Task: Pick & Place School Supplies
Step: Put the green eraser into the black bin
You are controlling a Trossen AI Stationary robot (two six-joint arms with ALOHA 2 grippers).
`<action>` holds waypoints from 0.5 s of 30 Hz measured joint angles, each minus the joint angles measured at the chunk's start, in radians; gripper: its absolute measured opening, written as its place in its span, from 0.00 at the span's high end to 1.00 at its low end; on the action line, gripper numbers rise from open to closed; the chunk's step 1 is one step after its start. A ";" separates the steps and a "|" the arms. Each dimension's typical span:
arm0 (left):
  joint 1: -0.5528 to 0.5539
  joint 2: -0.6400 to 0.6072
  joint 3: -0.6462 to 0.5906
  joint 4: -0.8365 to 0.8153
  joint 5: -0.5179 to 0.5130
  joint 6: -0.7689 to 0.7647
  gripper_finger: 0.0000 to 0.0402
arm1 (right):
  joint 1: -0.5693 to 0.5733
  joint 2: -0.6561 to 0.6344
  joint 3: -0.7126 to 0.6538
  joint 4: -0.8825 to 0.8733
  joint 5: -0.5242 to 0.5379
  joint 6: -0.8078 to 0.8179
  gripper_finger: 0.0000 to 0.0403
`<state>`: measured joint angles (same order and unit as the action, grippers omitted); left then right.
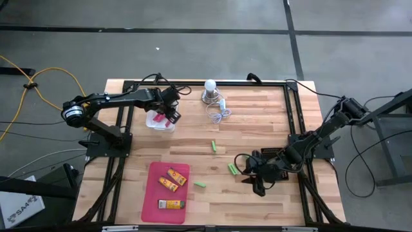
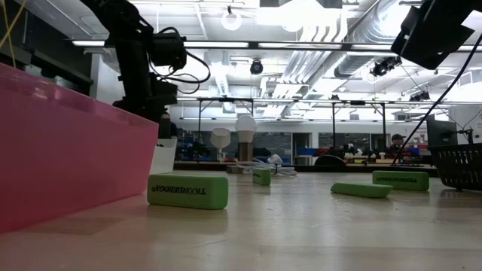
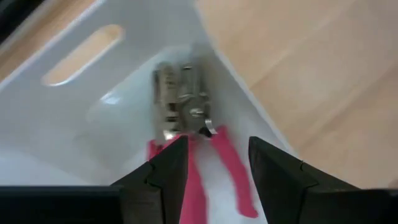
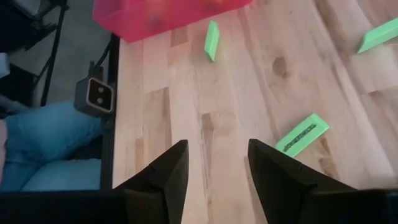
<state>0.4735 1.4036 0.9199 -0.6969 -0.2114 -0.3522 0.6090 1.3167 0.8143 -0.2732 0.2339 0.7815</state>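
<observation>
Left claw (image 3: 211, 165), open, hangs over pink pliers (image 3: 193, 140) lying in the white bin (image 1: 159, 122). Right claw (image 4: 214, 165), open, is nearest a green stick (image 4: 302, 134) lying diagonally on the bench (image 1: 270, 116).

Showing a matte black left arm (image 1: 116, 102) of boxy links and rounded joints, carrying a pale ringed disc (image 1: 71, 113) at its base end. Trailing thin black cable (image 2: 197, 71) in loose loops off its upper links. Matching it with an equally dark right arm (image 1: 322, 138), slim in the long link, bulkier toward the wrist. Ending the left gripper (image 3: 217, 146) in two black fingers (image 3: 163, 177), wedge-shaped, flat-faced, tapering to blunt angled tips with sharp moulded edges. Repeating the same pair of dark wedges on the right gripper (image 4: 217, 149)
</observation>
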 joint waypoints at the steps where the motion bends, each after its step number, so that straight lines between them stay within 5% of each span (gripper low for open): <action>1: -0.003 0.000 0.000 0.006 0.015 0.008 0.60 | 0.000 0.000 0.000 0.000 0.010 0.000 0.61; 15: -0.107 -0.017 0.072 0.135 0.037 0.124 0.60 | -0.101 0.000 0.000 -0.133 0.037 0.001 0.61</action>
<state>0.3667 1.3865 0.9917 -0.5621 -0.1741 -0.2283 0.5078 1.3167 0.8143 -0.4061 0.2714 0.7829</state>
